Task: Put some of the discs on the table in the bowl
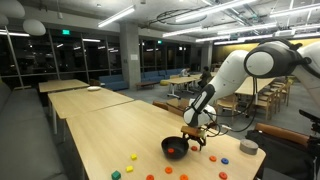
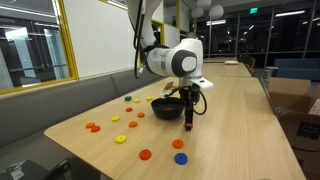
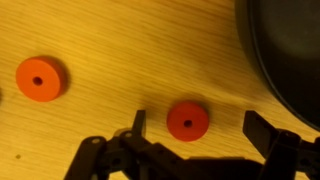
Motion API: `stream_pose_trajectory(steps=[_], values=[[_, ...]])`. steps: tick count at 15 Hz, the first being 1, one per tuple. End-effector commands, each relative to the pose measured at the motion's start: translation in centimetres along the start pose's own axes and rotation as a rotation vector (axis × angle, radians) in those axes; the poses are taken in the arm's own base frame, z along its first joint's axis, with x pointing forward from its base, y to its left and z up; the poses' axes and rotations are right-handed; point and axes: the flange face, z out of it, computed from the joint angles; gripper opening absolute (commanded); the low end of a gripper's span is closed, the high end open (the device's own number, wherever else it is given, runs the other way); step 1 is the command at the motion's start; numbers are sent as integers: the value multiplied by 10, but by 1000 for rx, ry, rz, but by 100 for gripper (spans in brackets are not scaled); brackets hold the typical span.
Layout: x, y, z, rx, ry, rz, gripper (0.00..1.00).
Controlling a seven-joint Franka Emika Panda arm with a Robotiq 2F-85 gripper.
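In lower centre of wrist view: gripper [image 3: 196, 122] wide open around red disc [image 3: 187, 120]; thin flat disc could slip out when pinched.

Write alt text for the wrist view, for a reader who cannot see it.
The open gripper shows at the bottom edge, its two fingers framing a red disc that lies flat on the pale wood table. An orange disc lies to the left, and the curved rim of the black bowl fills the top right corner.
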Motion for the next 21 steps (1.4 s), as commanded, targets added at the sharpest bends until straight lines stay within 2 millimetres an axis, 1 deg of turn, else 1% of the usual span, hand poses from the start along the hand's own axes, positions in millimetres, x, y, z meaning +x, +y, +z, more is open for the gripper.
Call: stream_pose_trajectory(steps=[1,4,5,6,9,13,14,16,18,21], values=[[1,-5,-7,-4,18,10,100],[-1,-4,-7,-2,18,12,100],[-1,-3,-7,3,20,9,83],[-1,-3,-7,3,21,7,73],[-3,-2,-7,5,21,4,49],[-3,-1,-13,14,26,4,18],[-3,0,-14,14,27,5,22],[-4,3,-20,17,35,8,23],[-5,8,-33,30,60,15,23],[-12,16,-63,69,122,9,23]])
